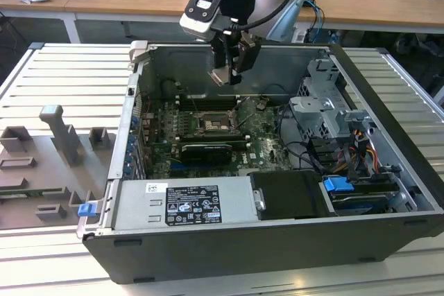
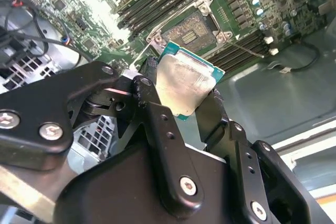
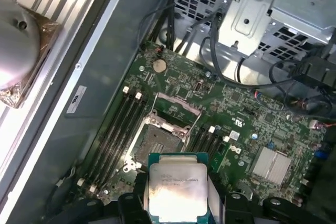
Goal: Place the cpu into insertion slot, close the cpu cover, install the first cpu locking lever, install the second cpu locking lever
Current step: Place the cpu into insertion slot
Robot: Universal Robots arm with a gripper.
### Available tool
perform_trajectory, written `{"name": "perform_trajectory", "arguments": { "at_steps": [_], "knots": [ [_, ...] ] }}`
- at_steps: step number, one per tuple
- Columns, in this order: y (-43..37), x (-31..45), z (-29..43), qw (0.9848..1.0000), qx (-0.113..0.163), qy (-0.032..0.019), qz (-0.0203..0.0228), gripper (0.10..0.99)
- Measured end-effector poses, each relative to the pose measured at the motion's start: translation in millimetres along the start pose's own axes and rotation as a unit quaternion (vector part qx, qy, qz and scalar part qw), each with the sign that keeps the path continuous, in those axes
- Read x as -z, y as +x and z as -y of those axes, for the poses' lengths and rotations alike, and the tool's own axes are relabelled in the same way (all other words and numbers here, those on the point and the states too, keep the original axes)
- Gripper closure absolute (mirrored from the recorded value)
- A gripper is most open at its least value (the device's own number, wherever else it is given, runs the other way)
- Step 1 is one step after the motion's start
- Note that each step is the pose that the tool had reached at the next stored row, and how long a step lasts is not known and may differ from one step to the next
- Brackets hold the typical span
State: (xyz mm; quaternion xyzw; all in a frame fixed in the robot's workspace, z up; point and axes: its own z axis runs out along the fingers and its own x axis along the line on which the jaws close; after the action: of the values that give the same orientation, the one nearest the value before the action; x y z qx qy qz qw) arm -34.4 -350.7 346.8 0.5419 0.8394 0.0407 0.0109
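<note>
My gripper [image 1: 229, 73] hangs above the open computer case, over the back part of the green motherboard [image 1: 258, 145]. It is shut on the cpu [image 2: 185, 83], a flat square chip with a pale silvery face and green edge, also seen in the first wrist view as the cpu [image 3: 177, 188] between the black fingers [image 3: 131, 205]. Below and apart from it lies the insertion slot [image 3: 157, 141], a dark square socket with nothing in it. The cpu cover [image 3: 180, 109] stands folded open on the socket's side toward the drive cage. In the exterior view the insertion slot [image 1: 211, 124] sits mid-board.
Memory slots [image 3: 118, 129] flank the socket on both sides. A metal drive cage [image 1: 326, 112] with loose cables [image 1: 305, 150] fills the exterior view's right of the case, and a power supply [image 1: 184, 204] lies along the front. Grey fixtures [image 1: 59, 133] stand outside on the exterior view's left.
</note>
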Motion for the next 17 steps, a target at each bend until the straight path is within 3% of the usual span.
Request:
{"name": "perform_trajectory", "arguments": {
  "at_steps": [4, 8, 17],
  "knots": [
    [0.0, -1.6, 0.1, 0.9996, -0.029, 0.0001, 0.002, 0.549],
    [-0.1, -3.5, 0.3, 0.998, -0.063, 0.0, 0.0043, 0.549],
    [-0.4, -14.8, 1.2, 0.9903, -0.139, 0.0026, 0.0087, 0.549]
  ]
}}
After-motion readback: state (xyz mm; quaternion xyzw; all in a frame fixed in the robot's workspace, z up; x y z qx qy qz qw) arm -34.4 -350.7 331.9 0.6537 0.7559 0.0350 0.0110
